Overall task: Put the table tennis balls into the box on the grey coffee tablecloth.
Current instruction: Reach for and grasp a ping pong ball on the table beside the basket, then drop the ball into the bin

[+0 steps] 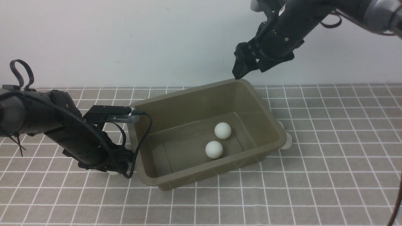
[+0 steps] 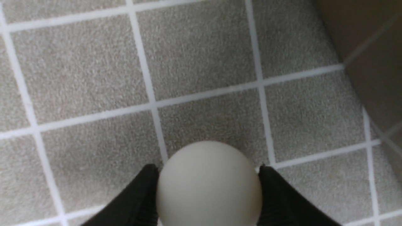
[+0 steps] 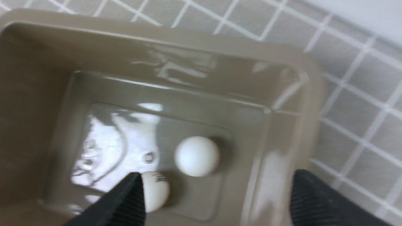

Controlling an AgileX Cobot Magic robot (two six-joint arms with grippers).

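The olive-brown box (image 1: 201,106) stands mid-table on the grey coffee tablecloth (image 1: 329,157). Two table tennis balls (image 1: 223,130) (image 1: 214,149) lie inside it, and they also show in the right wrist view (image 3: 197,156) (image 3: 155,190). Another ball (image 1: 287,142) lies on the cloth against the box's right side, with a sliver of one more (image 1: 280,124) behind it. My left gripper (image 1: 116,168) is low on the cloth beside the box's left end. It is shut on a ball (image 2: 209,188). My right gripper (image 1: 243,69) is open and empty, high above the box's far right corner.
The box's wall (image 2: 373,47) is close beside the held ball. A black cable (image 1: 143,138) from my left wrist camera hangs over the box's left rim. A white wall rises behind the table. Bare checked cloth lies in front of and to the right of the box.
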